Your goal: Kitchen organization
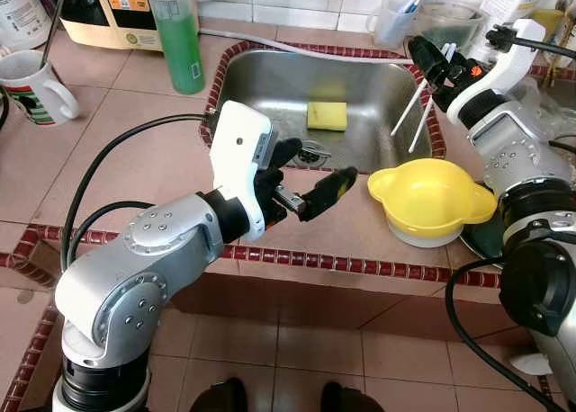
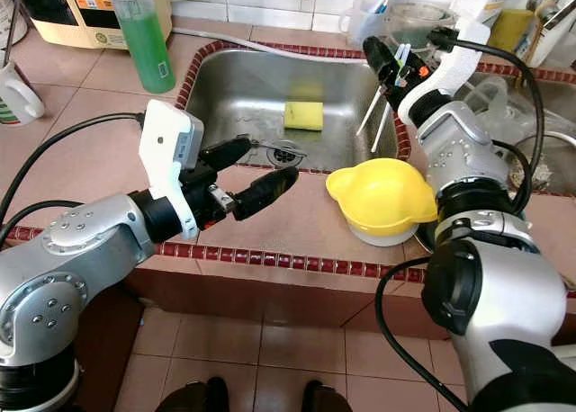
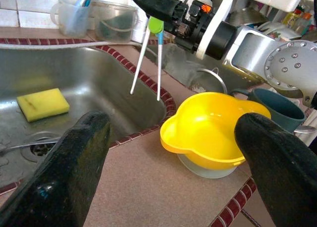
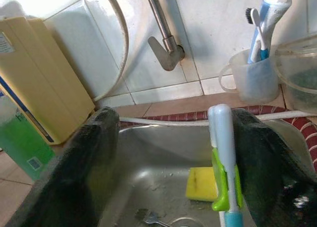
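Partly hidden: the far end of the training chopsticks (image 1: 416, 106) sits inside the right claw (image 1: 434, 59), so the grip point itself is hard to read; the fingers appear spread open, with the green-and-blue top piece between them near the right finger, seen close in the right wrist view. The two thin white sticks hang down over the right side of the sink (image 1: 270, 79), tips apart, above the basin.

The left claw (image 1: 310, 174) is held over the front rim of the sink, fingers spread apart with nothing between them.

Sink: stainless steel, rectangular, wet floor, drain (image 1: 309, 154) at the front. A yellow rectangular sponge (image 1: 327, 115) lies flat on the basin floor behind the drain. A small metal utensil near the drain is only partly visible.

Counter (image 1: 117, 133): matte pinkish tile with a dark red mosaic edge. A glossy yellow plastic bowl (image 1: 429, 196) with two lobed handles stands on a pale base just right of the sink's front corner. A green liquid bottle (image 1: 176, 34) stands left of the sink; a mug (image 1: 34, 86) is cut off at the left edge.
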Controlling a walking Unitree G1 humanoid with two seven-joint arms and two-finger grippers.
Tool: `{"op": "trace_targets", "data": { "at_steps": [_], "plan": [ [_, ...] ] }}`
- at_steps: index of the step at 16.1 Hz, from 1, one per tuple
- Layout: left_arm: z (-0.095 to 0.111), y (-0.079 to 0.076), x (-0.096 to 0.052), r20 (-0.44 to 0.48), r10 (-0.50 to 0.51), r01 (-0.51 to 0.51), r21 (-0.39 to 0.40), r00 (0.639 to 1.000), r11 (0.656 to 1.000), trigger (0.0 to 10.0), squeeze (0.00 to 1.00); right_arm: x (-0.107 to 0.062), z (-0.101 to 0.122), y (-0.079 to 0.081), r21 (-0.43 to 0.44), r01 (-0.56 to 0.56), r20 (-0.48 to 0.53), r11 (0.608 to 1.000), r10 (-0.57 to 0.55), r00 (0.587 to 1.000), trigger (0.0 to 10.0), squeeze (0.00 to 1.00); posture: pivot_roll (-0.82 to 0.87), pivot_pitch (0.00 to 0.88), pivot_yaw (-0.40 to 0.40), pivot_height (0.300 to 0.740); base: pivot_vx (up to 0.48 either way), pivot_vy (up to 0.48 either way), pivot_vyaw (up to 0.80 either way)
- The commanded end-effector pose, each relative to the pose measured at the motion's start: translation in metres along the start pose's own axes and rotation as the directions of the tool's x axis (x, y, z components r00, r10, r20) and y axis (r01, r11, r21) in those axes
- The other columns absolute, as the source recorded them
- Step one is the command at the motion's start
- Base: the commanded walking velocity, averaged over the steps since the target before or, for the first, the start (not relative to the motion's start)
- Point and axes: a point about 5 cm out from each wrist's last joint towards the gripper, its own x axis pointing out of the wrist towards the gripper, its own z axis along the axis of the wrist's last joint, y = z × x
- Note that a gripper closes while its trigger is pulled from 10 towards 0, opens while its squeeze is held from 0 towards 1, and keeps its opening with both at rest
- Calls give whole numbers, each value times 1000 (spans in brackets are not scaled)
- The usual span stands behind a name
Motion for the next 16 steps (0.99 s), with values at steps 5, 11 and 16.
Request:
{"op": "trace_targets", "data": {
  "at_steps": [5, 11, 16],
  "plan": [
    [4, -3, 0, 8, -11, 10, 17, 1000, 1000, 10000, 0, 4, 7, 2, -49, 4, -8, 999, -4, 1000, 10000, 0, -4, 234, -57, 740, 0, 0, 0],
    [4, -1, 0, 12, -3, 3, 28, 1000, 1000, 10000, 0, 4, 11, 4, -35, -14, 32, 999, 15, 999, 10000, 0, 2, 222, -59, 740, 0, 0, 0],
    [2, 17, 0, 27, 97, -98, 47, 995, 994, 10000, 0, 8, 23, 18, -135, -73, 116, 988, 89, 989, 10000, 0, 15, 173, -70, 740, 0, 0, 0]
  ]
}}
